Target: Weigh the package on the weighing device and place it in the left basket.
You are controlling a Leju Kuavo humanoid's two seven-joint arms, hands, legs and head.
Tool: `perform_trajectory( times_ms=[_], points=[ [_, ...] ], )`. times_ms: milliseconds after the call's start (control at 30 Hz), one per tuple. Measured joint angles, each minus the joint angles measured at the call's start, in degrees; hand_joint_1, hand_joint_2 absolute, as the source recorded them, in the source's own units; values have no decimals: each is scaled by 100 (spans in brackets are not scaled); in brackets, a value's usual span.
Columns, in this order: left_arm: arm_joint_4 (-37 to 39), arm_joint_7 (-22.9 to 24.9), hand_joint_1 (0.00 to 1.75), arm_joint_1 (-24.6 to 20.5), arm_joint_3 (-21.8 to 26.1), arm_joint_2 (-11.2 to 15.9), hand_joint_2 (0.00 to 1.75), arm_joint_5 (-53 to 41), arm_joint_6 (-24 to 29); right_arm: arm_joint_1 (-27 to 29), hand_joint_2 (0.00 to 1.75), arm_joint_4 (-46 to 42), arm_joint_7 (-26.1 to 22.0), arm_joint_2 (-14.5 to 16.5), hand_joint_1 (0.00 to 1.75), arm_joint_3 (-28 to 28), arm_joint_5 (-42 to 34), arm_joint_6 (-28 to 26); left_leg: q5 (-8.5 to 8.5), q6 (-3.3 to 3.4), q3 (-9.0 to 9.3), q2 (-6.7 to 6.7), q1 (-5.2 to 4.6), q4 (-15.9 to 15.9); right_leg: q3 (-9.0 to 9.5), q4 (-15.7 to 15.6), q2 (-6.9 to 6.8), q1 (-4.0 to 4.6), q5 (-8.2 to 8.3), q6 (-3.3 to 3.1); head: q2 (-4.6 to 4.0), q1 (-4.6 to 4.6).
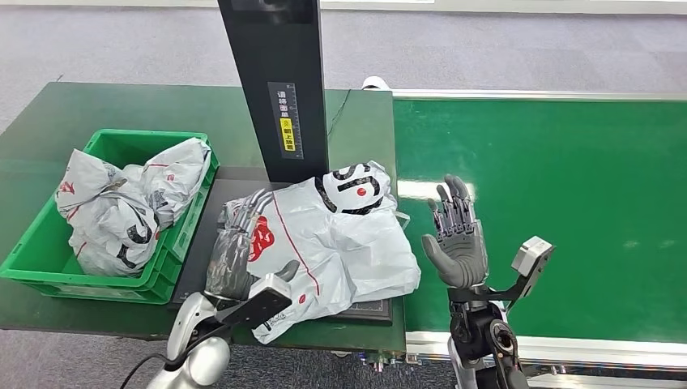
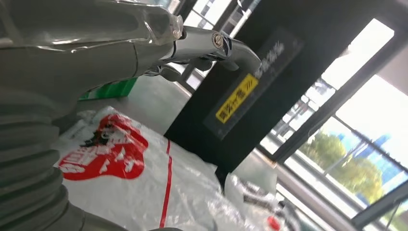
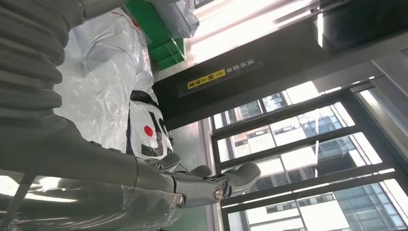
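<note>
Package [image 1: 324,239]: white plastic bag, red and black print, lying on the black weighing device [image 1: 374,310] before its dark upright column [image 1: 275,81]. Left hand [image 1: 239,251]: open, in the air above the package's left part. Right hand [image 1: 455,235]: spread, empty, just beside the package, above the green conveyor belt [image 1: 567,203]. Green basket [image 1: 49,267]: on the bench, left, holding other bags.
</note>
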Motion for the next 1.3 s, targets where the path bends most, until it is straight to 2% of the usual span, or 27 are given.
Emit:
perform_trajectory(
  times_ms=[300,533,567,667,700,1067,1200,1300],
  points=[
    [2316,125,0,-1367,-360,198,175,-325,-75,-2,175,-87,-6,72,0,-74,90,-43,1,0,1,3,0,0,-1,2,3,1,4,-3,0,-1],
    [3190,-21,0,-1820,-486,268,175,-216,-108,5,175,-239,1,72,0,-58,41,-140,1,0,0,3,0,0,0,2,3,0,4,-3,0,0],
    [3249,-28,38,-1855,-505,276,175,-204,-138,5,175,-241,4,72,0,-58,26,-154,1,0,0,3,0,0,0,2,3,0,4,-3,0,0],
    [3411,-63,169,-1945,-572,309,175,-158,-224,5,175,-241,13,70,0,-57,-16,-194,1,0,2,2,0,0,3,2,3,0,4,-3,0,0],
    [3456,-87,175,-1966,-594,322,175,-126,-243,5,175,-241,15,70,0,-57,-26,-205,1,0,3,3,0,0,3,2,3,0,4,-3,0,0],
    [3471,-426,175,-1983,-668,522,175,623,-178,-8,175,-220,22,25,0,-56,-66,-374,2,-1,2,3,1,0,4,4,3,1,4,-4,0,0],
    [3065,-724,175,-1732,-570,716,175,1224,226,2,175,-215,22,-2,0,-62,-72,-460,2,-1,0,9,1,0,-1,4,8,1,4,-4,0,-1],
    [2386,-1000,175,-1356,-359,907,175,1754,626,29,175,-215,20,-28,0,-75,-75,-535,1,-2,-4,10,2,0,-7,4,8,2,3,-5,0,-1]
  ],
)
